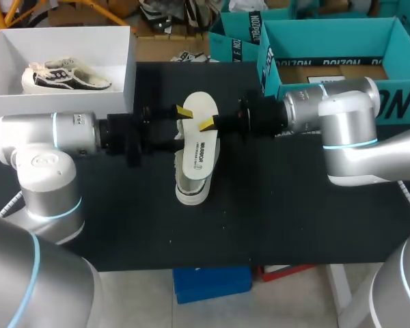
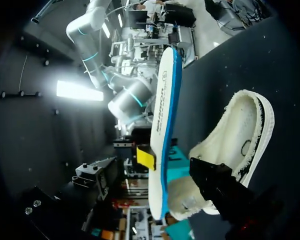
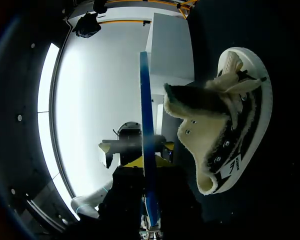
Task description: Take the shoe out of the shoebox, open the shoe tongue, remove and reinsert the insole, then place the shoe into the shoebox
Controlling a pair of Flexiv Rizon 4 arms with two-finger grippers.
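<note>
table (image 1: 294,219) black | on it: shoe (image 1: 191,190) at middle | white shoebox (image 1: 126,75) at far-left corner

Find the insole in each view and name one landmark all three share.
Head view: insole mid-picture, over the shoe, pinched by the right tool.
Left wrist view: insole seen with its white printed face showing, beside the shoe.
Right wrist view: insole edge-on, held in this view's own tool, beside the shoe.
Shared landmark: the shoe.
</note>
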